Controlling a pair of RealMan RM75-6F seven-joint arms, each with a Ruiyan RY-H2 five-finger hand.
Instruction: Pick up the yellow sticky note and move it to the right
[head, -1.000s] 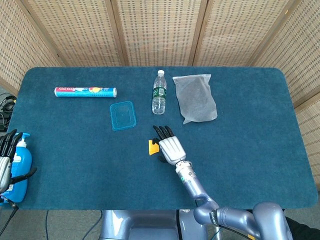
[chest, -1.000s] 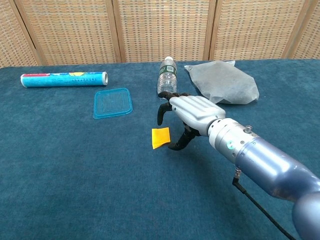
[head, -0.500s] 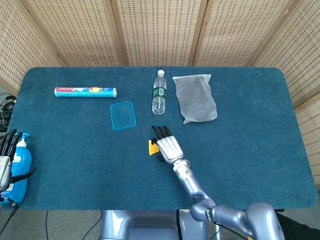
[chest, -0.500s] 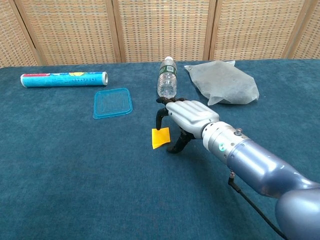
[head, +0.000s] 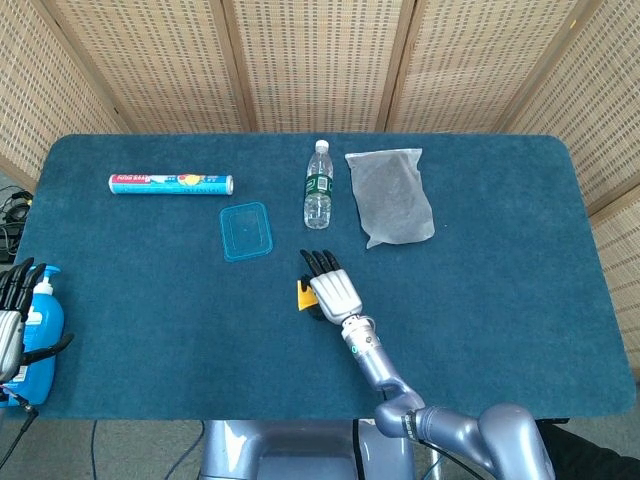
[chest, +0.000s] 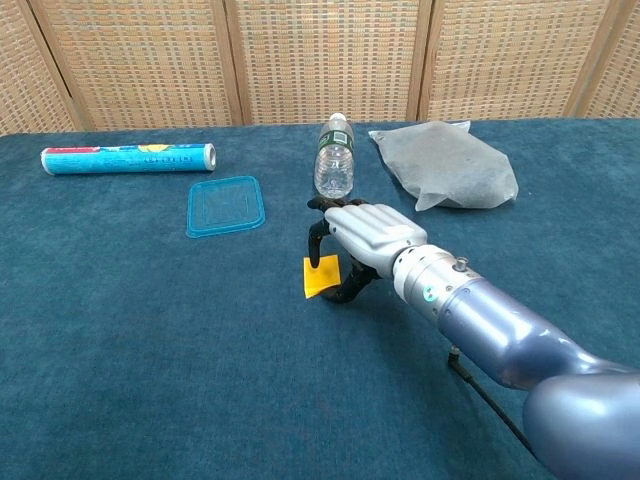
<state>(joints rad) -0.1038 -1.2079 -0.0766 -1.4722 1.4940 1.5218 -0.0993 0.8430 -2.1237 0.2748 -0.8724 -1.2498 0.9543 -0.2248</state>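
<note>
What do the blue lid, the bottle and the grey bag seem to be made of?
Lid: looks like translucent blue plastic; the cloth shows through it.
Bottle: clear plastic with a white cap and a dark label; glints on the walls.
Bag: probably thin frosted plastic film, matte and creased; contents cannot be told.

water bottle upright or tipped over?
Upright. The water bottle stands on the table with its white cap on top, behind the right hand, in both views.
</note>
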